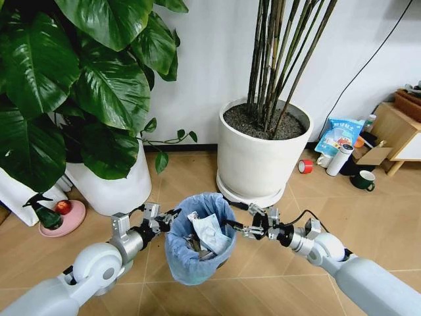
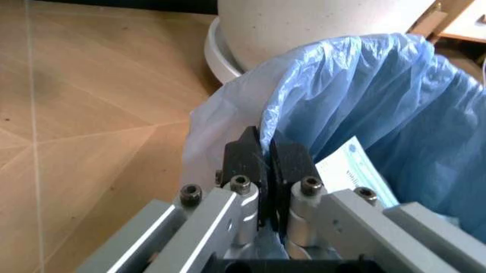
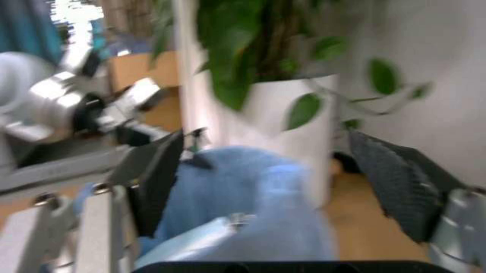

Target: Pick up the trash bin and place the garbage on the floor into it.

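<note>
The trash bin (image 1: 196,253), lined with a crinkled light-blue bag, stands between my two arms on the wood-look floor (image 1: 191,172). Whether it is lifted off the floor I cannot tell. My left gripper (image 1: 168,220) is shut on the bag-covered rim at the bin's left side; in the left wrist view its black fingers (image 2: 244,156) pinch the blue plastic (image 2: 365,96). My right gripper (image 1: 241,230) is open at the bin's right rim, its fingers (image 3: 156,182) spread wide. Garbage lies inside the bin: a white and blue packet (image 1: 211,231) and paper (image 2: 355,169).
A large white pot (image 1: 262,153) of bamboo-like stems stands just behind the bin. A leafy plant's white pot (image 1: 113,185) is at the left, with a pink dish (image 1: 62,220) beside it. A red tape roll (image 1: 305,166), white cylinder (image 1: 339,160) and dark cup (image 1: 364,180) sit at the right.
</note>
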You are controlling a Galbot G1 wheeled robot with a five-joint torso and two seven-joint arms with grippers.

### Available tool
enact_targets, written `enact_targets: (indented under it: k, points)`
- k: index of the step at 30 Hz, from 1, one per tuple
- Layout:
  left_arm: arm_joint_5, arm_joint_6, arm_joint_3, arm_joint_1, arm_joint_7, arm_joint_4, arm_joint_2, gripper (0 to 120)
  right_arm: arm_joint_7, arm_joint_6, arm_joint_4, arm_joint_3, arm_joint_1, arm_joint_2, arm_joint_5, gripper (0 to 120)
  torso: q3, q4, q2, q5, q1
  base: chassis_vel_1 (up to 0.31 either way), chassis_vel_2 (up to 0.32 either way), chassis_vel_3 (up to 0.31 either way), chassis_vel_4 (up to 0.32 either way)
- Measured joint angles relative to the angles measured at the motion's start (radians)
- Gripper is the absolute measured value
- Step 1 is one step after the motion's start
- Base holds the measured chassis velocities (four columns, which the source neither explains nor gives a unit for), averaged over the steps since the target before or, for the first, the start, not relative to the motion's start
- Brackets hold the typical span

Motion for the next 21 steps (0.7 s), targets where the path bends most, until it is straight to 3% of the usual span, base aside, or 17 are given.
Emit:
enact_targets:
  k: [5, 7, 10, 14, 21]
  points:
    - [0.02, -0.005, -0.04, 0.052, 0.002, -0.011, 0.008, 0, 0.037, 0.019, 0.007, 0.106, -0.071, 0.014, -0.012, 96, 0.0, -0.0002, 0.0, -0.0001, 0.0, 0.0, 0.0, 0.0, 0.0]
    - [0.035, -0.012, -0.066, 0.081, 0.003, -0.013, 0.012, 0, 0.041, 0.032, 0.007, 0.201, -0.115, 0.049, -0.079, 100, 0.0, -0.0001, 0.0, 0.0003, 0.0, 0.0, 0.0, 0.0, 0.0]
    - [0.04, -0.015, -0.094, 0.1, 0.001, -0.016, 0.017, 0, 0.041, 0.03, 0.012, 0.29, -0.165, 0.075, -0.098, 100, 0.0, 0.0003, 0.0, 0.0002, 0.0, 0.0, 0.0, 0.0, 0.0]
    - [0.036, -0.025, -0.138, 0.103, 0.001, -0.009, 0.049, 0, 0.103, 0.008, 0.07, 0.524, -0.35, 0.141, -0.097, 100, 0.0, -0.0001, 0.0, 0.0004, 0.0, 0.0, 0.0, 0.0, 0.0]
    - [0.047, -0.036, -0.166, 0.113, 0.015, 0.014, 0.069, 0, 0.167, 0.029, 0.12, 0.719, -0.507, 0.252, -0.143, 100, 0.0, 0.0, 0.0, 0.0, 0.0, 0.0, 0.0, 0.0, 0.0]
